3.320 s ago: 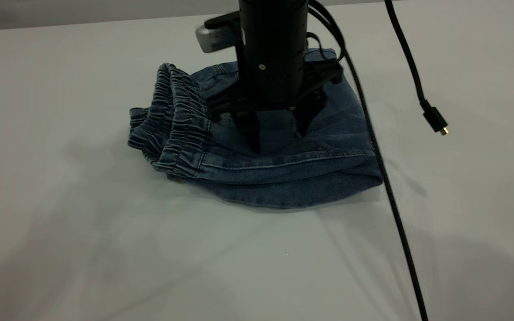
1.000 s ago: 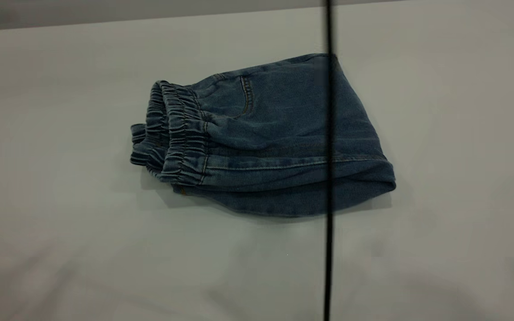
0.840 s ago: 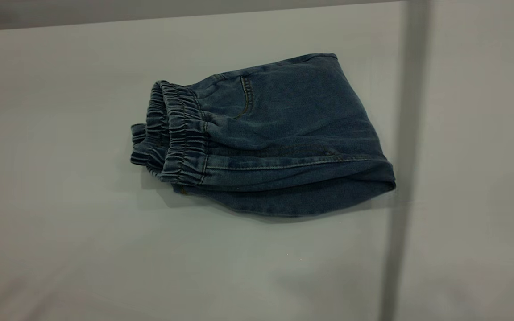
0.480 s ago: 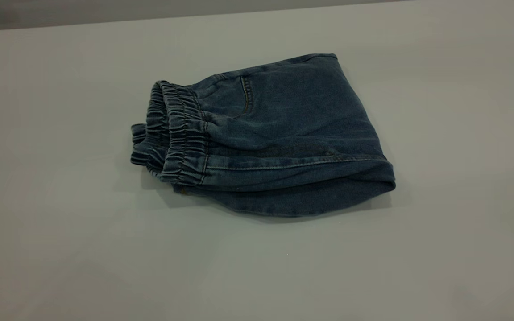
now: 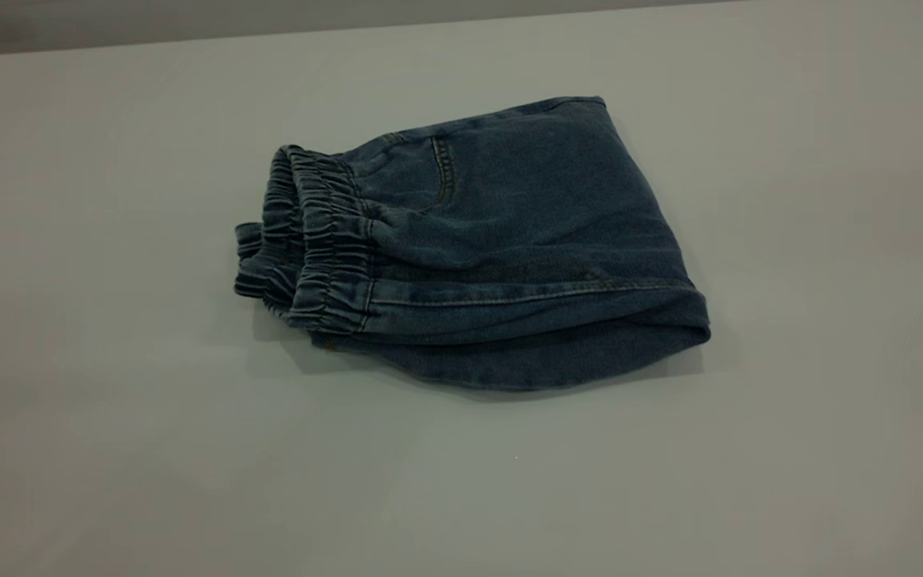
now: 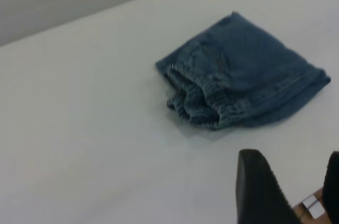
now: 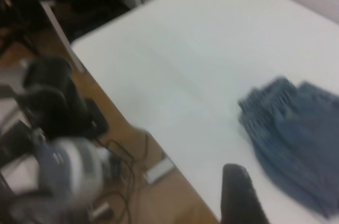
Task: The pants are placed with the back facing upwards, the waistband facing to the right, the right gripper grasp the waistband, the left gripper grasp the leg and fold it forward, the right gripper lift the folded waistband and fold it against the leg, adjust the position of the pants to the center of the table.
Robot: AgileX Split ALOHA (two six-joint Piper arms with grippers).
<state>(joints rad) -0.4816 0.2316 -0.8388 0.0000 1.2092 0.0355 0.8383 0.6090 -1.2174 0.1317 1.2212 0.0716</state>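
The pants (image 5: 477,240) lie folded into a compact blue denim bundle on the table (image 5: 109,449), with the elastic waistband (image 5: 317,240) at the bundle's left end in the exterior view. The printed leg is hidden inside the fold. Neither gripper appears in the exterior view. In the left wrist view my left gripper (image 6: 291,156) hangs open and empty, well away from the pants (image 6: 243,70). Of my right gripper only one black finger (image 7: 239,195) shows, with nothing beside it, and it is clear of the pants (image 7: 296,134).
The right wrist view shows the table's edge (image 7: 137,128), and beyond it a wooden floor with cables (image 7: 127,160) and blurred dark equipment (image 7: 53,102). Bare table surface surrounds the bundle on all sides.
The gripper that pressed on the pants has lifted out of the exterior view. Its dangling cable swept off to the right and is gone. The pants have stayed where they were.
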